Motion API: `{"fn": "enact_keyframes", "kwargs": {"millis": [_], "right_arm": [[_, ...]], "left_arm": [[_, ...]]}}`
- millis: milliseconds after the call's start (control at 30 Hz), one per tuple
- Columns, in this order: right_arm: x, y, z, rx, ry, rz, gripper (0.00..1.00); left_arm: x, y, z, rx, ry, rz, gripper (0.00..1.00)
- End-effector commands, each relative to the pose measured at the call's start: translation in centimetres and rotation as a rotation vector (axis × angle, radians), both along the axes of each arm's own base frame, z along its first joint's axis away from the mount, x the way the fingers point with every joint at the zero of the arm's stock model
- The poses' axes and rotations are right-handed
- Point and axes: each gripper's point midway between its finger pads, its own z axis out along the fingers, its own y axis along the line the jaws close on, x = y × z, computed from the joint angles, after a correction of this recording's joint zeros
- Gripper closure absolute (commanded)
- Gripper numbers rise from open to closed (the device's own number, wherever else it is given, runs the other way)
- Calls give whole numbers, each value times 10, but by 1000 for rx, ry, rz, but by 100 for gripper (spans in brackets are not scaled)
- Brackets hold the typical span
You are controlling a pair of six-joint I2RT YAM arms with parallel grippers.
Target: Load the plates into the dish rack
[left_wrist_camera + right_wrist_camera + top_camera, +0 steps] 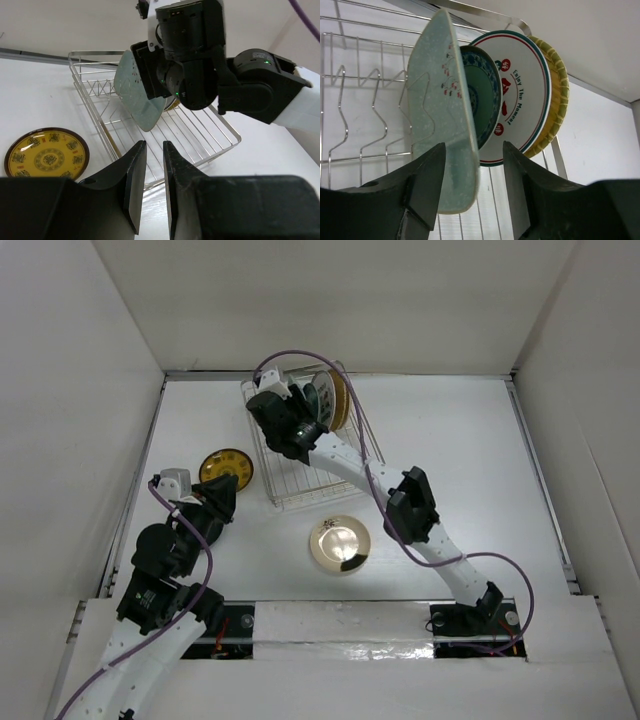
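The silver wire dish rack [300,502] stands at the back centre. In it stand on edge a pale green squarish dish [440,110], a teal-patterned plate [485,95], a white plate with red marks [522,95] and a round tan-yellow plate [556,95]. My right gripper [474,150] is open over the rack [365,159], its jaws either side of the green dish's lower edge, with a wide gap on the right side. A yellow-and-dark-brown plate [226,466] lies flat left of the rack. My left gripper [225,492] hovers just near of it, jaws almost together and empty. A glossy cream plate [340,544] lies in front of the rack.
White walls enclose the table on the left, back and right. In the left wrist view, the right arm's black wrist [200,55] hangs over the rack [215,137], with the green dish [132,95] below it and the yellow plate [47,156] at the left.
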Motion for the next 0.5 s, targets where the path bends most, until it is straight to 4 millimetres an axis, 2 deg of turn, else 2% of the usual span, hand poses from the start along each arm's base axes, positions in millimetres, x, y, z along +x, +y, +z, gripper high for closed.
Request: {"fn": "enact_keyframes", "kwargs": {"millis": [0,33,67,100,133,167,200,233,267,300,333,367,400,433,467], "right_arm": [[-10,-2,98,261,-150,31,43],[-14,-4,84,253,-121,47,42],[-19,-1,87,297,-114,78,41],[-31,-11,129,410,-170,102,41],[-39,-14,138,458,-173,133,41],[-52,-7,102,457,-91,208,45],[-61,-7,111,525,-113,258,74],[-82,-22,146,609,-149,315,92],[-102,-17,98,612,-43,396,100],[-112,-23,93,650,-27,432,100],[-132,-35,105,705,-27,473,100],[-149,-33,89,762,40,516,100],[-164,-48,33,733,142,499,100],[-178,-55,15,752,193,503,100],[-198,-61,13,828,234,522,88]], "left_arm": [[1,-2,16,-30,-46,-6,82],[1,-1,17,-31,-47,-3,82],[1,-1,16,-29,-44,-1,82],[1,-1,16,-30,-44,0,82],[1,-1,16,-30,-44,2,82],[1,-1,15,-29,-43,2,82],[1,-1,16,-30,-44,2,82],[1,-1,16,-29,-46,2,82],[1,-1,16,-30,-46,0,82],[1,-1,16,-30,-46,0,83],[1,-1,16,-29,-46,-1,83],[1,-1,16,-28,-45,-1,85],[2,-1,15,-28,-42,0,87],[2,-1,15,-27,-42,0,90],[2,-1,15,-26,-44,-1,96]]}}
